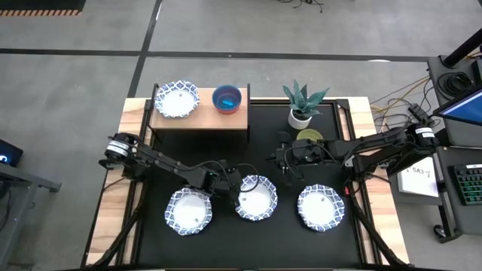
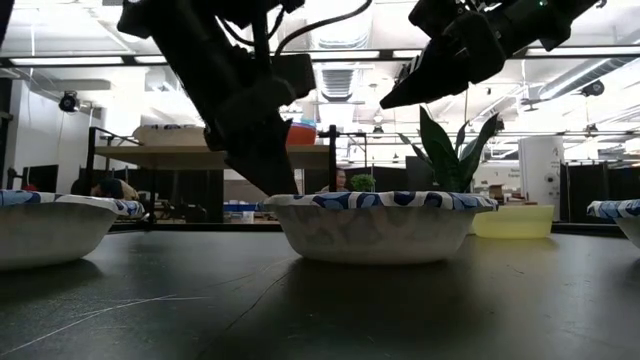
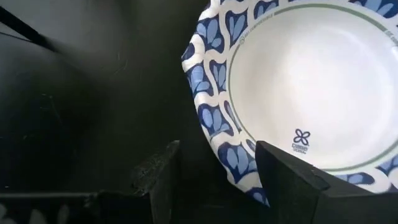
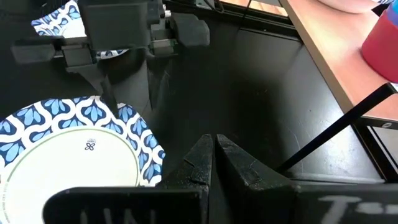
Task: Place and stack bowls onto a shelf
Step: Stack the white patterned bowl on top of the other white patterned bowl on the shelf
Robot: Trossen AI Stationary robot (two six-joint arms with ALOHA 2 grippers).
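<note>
Three white bowls with blue patterned rims sit on their bases in a row on the black table: left (image 1: pixel 189 211), middle (image 1: pixel 256 199) and right (image 1: pixel 321 208). A fourth (image 1: pixel 177 100) and a red bowl (image 1: pixel 227 98) with a blue one inside stand on the wooden shelf (image 1: pixel 199 122). A yellow-green bowl (image 1: pixel 309 136) rests by the plant. My left gripper (image 1: pixel 235 190) is open, one finger (image 3: pixel 163 177) outside and one (image 3: pixel 283 177) inside the middle bowl's left rim (image 3: pixel 217 134). My right gripper (image 1: pixel 280 156) hangs shut above the table, beyond the middle bowl.
A small white pot with a green plant (image 1: pixel 301 105) stands right of the shelf, close to the right arm. The shelf's thin black leg (image 4: pixel 336 134) stands on the table near the right gripper. Bare tabletop (image 1: pixel 263 135) lies between shelf and bowl row.
</note>
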